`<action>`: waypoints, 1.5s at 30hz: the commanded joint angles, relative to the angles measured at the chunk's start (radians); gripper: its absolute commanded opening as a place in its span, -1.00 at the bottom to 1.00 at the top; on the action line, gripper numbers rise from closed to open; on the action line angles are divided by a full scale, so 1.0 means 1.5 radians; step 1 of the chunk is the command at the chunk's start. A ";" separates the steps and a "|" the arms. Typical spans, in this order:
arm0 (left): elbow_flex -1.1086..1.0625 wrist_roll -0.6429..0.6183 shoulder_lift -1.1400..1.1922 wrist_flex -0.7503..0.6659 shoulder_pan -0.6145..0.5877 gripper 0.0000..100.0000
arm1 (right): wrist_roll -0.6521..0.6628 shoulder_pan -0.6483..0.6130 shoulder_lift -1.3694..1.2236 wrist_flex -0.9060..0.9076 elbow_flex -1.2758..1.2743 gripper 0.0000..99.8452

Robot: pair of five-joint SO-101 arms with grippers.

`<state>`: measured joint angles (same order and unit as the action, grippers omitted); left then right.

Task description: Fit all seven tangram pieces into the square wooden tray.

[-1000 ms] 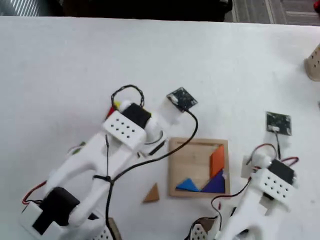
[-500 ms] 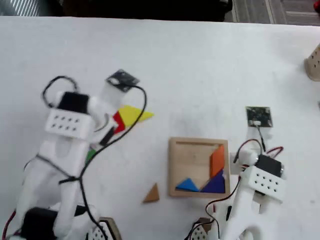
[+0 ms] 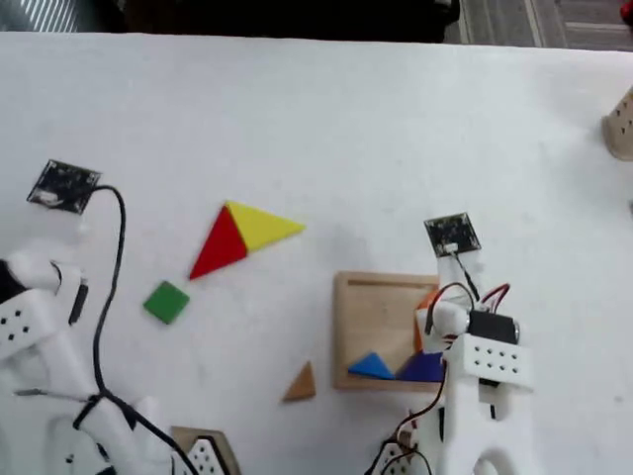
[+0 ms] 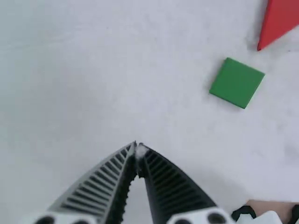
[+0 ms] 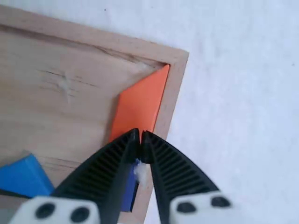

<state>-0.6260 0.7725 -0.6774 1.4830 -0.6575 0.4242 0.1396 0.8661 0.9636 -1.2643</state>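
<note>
The square wooden tray [image 3: 358, 293] lies right of centre with a blue triangle [image 3: 372, 366], a purple piece [image 3: 423, 368] and an orange parallelogram [image 5: 140, 101] inside. My right gripper [image 5: 140, 134] is shut and empty, its tips over the orange piece at the tray's right side. On the table left of the tray lie a red triangle [image 3: 218, 243], a yellow triangle [image 3: 261, 226], a green square [image 3: 165, 302] and a small tan triangle [image 3: 300, 382]. My left gripper [image 4: 137, 147] is shut and empty over bare table, some way from the green square [image 4: 236, 82]; that arm [image 3: 35, 327] stands at the far left.
A wooden pegged block [image 3: 620, 124] sits at the far right edge. Another wooden item [image 3: 203, 450] pokes out near the left arm's base. The white table [image 3: 326, 129] is open across the back.
The left arm has swung from beside the tray to the far left, uncovering the red, yellow and green pieces. The right arm has moved left over the tray's right side.
</note>
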 commanded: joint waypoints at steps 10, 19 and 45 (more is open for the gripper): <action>0.006 0.056 0.214 -0.047 0.166 -0.95 | 0.002 -0.009 0.009 -0.015 -0.001 -0.96; 0.160 -0.096 0.249 0.012 0.285 -0.95 | 0.048 -0.010 0.014 -0.017 -0.015 -0.96; -0.097 0.010 0.236 -0.256 0.260 -0.41 | 0.062 -0.010 0.014 -0.018 -0.017 -0.96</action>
<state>-0.6981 0.7587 -0.2877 1.2283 -0.2432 0.4918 0.1320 0.8661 0.9559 -1.2950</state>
